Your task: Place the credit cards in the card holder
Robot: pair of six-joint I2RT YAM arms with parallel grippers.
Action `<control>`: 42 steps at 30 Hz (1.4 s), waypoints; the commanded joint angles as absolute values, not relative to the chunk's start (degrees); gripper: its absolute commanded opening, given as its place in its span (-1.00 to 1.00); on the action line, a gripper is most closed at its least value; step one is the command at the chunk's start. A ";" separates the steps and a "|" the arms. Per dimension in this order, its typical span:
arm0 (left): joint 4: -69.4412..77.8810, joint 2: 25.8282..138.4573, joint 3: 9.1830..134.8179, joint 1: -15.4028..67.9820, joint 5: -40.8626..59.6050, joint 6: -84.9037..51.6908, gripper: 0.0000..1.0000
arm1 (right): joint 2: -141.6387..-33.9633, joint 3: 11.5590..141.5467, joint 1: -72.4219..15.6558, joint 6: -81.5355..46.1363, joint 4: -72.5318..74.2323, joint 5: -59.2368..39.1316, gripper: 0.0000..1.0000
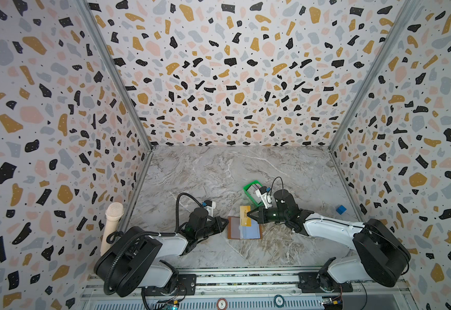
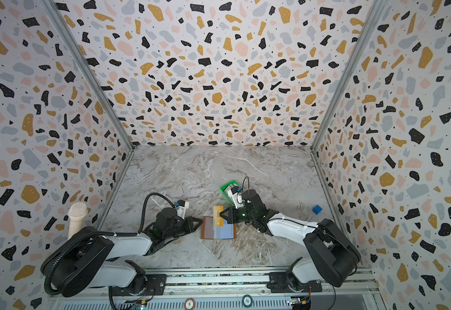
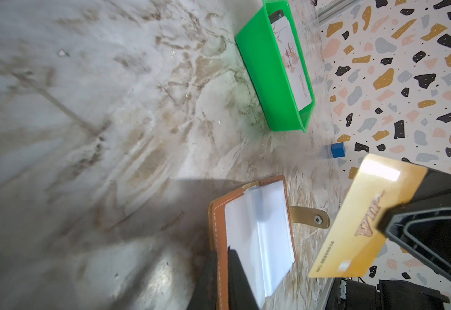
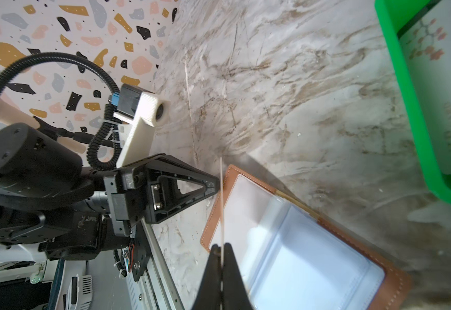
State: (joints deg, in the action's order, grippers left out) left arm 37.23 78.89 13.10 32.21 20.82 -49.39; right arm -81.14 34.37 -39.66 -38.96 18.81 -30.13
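Observation:
The card holder (image 1: 244, 229) lies open on the marble table, its clear sleeves facing up (image 3: 256, 228). My left gripper (image 3: 222, 255) is shut on the edge of its brown cover, at the holder's left side in both top views (image 2: 201, 220). My right gripper (image 4: 221, 249) is shut on a gold credit card (image 3: 353, 222). It holds the card tilted, face up, over the holder's far part (image 1: 244, 220). More credit cards (image 3: 291, 61) sit in a green tray (image 1: 247, 189) behind the holder.
A small blue cube (image 1: 341, 209) rests near the right wall. A beige microphone-like object (image 1: 111, 225) leans at the left wall. The green tray (image 4: 406, 94) stands close behind the right arm's wrist.

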 commanded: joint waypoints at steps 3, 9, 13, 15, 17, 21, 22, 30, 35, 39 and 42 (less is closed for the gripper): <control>37.33 80.24 12.40 33.12 20.58 -47.97 -0.78 | -82.18 33.84 -39.84 -38.67 19.78 -29.03 -1.00; 36.46 80.65 11.69 33.57 20.36 -47.65 -0.83 | -82.92 33.31 -39.85 -38.41 19.68 -28.10 -1.00; 36.09 80.71 11.51 33.57 20.56 -47.20 -0.86 | -83.20 33.22 -39.81 -37.97 18.50 -26.78 -1.00; 35.98 80.54 11.53 33.57 20.57 -47.20 -0.86 | -83.12 32.88 -39.81 -37.81 18.37 -26.61 -1.00; 35.97 80.46 11.51 33.57 20.56 -47.19 -0.86 | -83.21 32.74 -39.81 -37.79 18.27 -26.59 -1.00; 35.78 80.03 11.60 33.57 20.93 -47.42 -0.88 | -83.54 32.61 -39.81 -37.44 17.36 -25.92 -1.00; 35.74 79.37 11.47 33.57 21.09 -47.59 -0.87 | -83.30 32.52 -39.81 -37.44 17.34 -25.93 -1.00; 30.64 68.00 12.04 33.57 21.80 -48.04 -0.45 | -79.68 33.27 -39.81 -36.65 14.81 -25.89 -1.00; 35.71 67.04 12.66 34.28 23.66 -52.29 -0.65 | -78.47 33.32 -39.81 -36.21 14.13 -26.52 -1.00; 35.83 71.96 15.28 37.19 23.81 -51.47 -0.76 | -78.74 33.22 -39.81 -35.99 14.24 -26.98 -1.00; 33.94 75.24 15.30 37.72 23.06 -49.46 -0.82 | -78.99 32.88 -39.81 -35.77 14.29 -26.90 -1.00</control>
State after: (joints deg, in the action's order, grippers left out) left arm 33.54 73.34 14.46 37.23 22.63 -50.94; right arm -79.70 32.93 -39.66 -36.88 14.94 -26.35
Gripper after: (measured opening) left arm 0.098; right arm 0.047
